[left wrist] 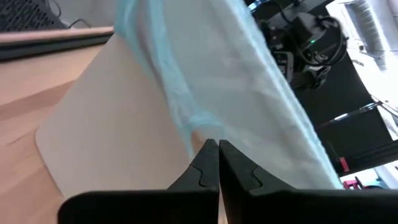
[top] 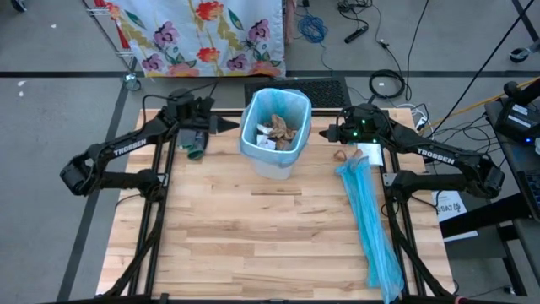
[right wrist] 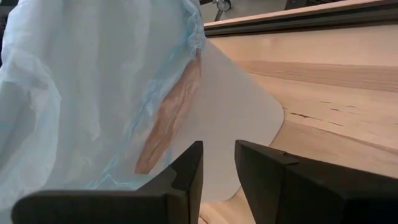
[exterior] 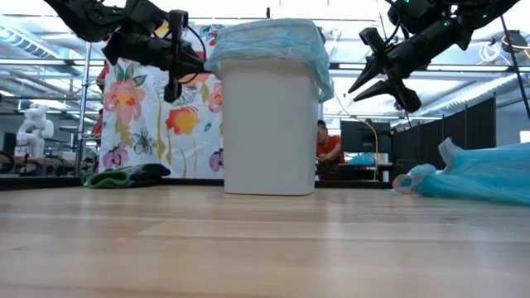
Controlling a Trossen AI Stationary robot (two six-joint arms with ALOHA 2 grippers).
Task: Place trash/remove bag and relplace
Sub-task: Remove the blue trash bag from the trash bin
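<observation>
- At nine o'clock of the bin (top: 275, 139), the left gripper (top: 226, 124) sits with its jaws pressed together at the bag's (exterior: 267, 43) rim; the left wrist view shows the tips meeting at the blue hem, though I cannot tell whether any film is actually caught between them.
- At three o'clock of the bin, the right gripper (top: 325, 133) hovers just beside the rim, jaws partly apart and holding nothing.
- Inside the bin lies the trash (top: 278, 131), brown and white scraps resting in the bag.
- At four o'clock of the bin, spare blue bags (top: 368, 215) lie stretched along the table (top: 253, 236), well apart from it.
- At nine o'clock, past the left gripper, a dark green cloth (top: 195, 153) lies on the table.
- Judging by this, the trash is placed; lifting the bag out and fitting a fresh one remain.
</observation>
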